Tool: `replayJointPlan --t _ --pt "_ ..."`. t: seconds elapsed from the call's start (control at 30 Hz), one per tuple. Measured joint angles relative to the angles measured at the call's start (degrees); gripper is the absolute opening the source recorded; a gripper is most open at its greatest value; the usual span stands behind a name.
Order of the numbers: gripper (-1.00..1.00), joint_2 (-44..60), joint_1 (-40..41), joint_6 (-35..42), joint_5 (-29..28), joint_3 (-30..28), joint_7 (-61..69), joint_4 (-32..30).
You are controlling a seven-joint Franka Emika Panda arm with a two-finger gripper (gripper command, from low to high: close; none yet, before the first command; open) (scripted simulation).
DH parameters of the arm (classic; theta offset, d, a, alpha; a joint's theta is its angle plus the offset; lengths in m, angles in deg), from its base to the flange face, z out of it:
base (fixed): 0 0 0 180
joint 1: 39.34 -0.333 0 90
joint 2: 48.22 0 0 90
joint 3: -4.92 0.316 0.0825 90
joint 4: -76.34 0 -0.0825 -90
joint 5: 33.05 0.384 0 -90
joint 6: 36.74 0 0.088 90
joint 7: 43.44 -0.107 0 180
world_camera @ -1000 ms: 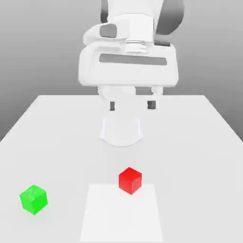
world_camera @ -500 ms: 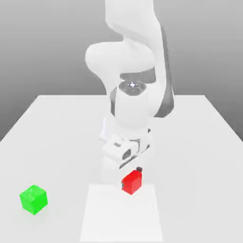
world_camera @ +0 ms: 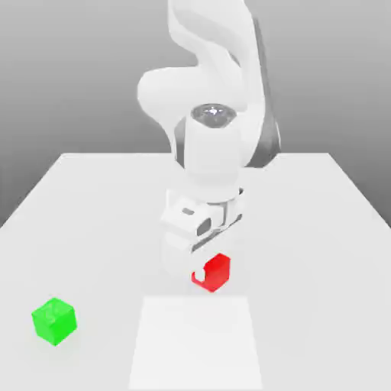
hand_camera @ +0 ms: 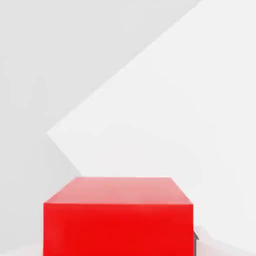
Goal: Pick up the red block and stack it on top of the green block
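The red block [world_camera: 215, 272] hangs a little above the white table [world_camera: 321, 229], near the middle front, and my gripper [world_camera: 209, 271] is shut on it from above. In the hand view the red block [hand_camera: 118, 220] sits close up between the jaws, with the table below it. The green block [world_camera: 54, 321] rests on the table at the front of the exterior view's left, well apart from the gripper and lower than the held block.
A paler square patch [world_camera: 195, 347] marks the table in front of and below the held block. My arm [world_camera: 218, 92] rises behind the gripper at the table's middle. The table's edges run along both sides.
My hand came down from high above the table onto the red block, the jaws closed on it, and the block has since risen slightly off the table. The green block has not moved.
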Motion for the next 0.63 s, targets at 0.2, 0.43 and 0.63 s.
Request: replayJointPlan --t 0.2,0.43,0.63 --pt "-1.0 4.8 11.2 6.3 2.1 -7.9 -8.0 11.0" --pt "-1.0 13.2 21.9 8.8 4.3 -12.3 -15.3 21.8" --pt "1.0 20.5 23.7 2.5 9.2 -9.7 -12.1 22.5"
